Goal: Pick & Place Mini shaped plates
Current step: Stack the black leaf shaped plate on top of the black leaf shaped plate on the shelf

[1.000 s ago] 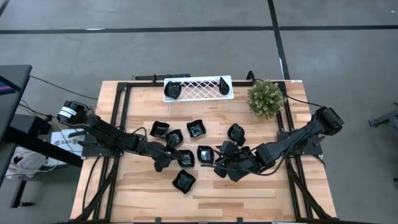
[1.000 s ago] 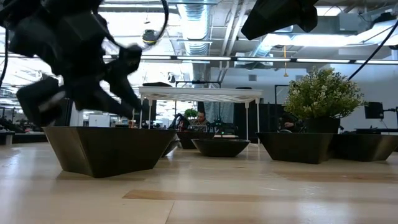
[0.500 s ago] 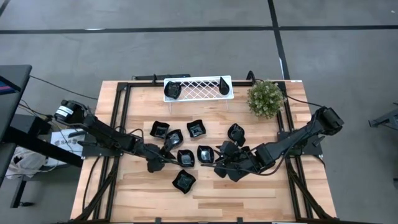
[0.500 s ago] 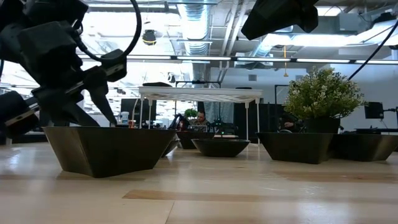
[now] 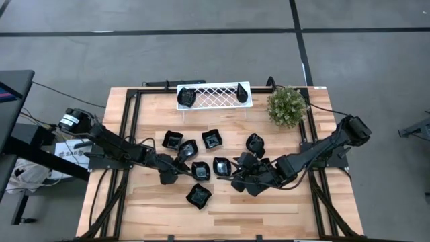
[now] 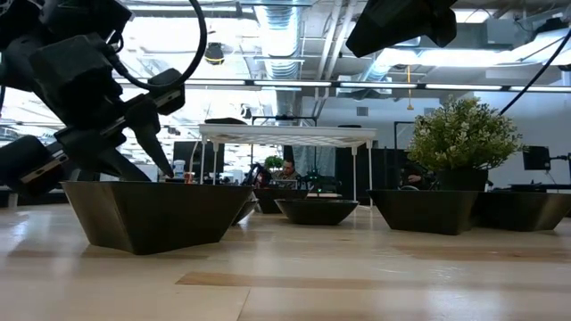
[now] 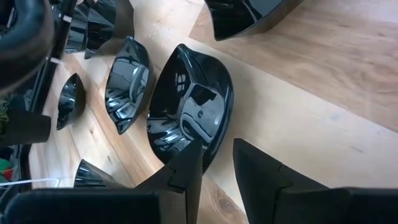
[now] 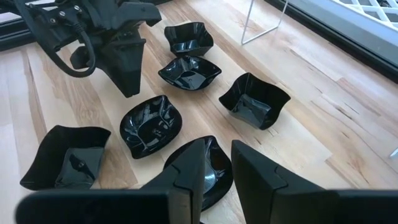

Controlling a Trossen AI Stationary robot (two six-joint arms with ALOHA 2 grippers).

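Here the left gripper (image 7: 216, 163), jaws narrowly parted, straddles the rim of a plate (image 7: 189, 106) at table centre; the right gripper (image 8: 214, 163) is held well above the table.

Mini shaped plates (image 5: 199, 195): glossy black w/ pale reflections, most lying on the light wood-grain table (image 5: 269, 205), two sitting on the white lattice tray (image 5: 215, 95). Bushy plant (image 5: 287, 105) just beside the tray: green w/ pale flecks. Both arms dark, nearly black.
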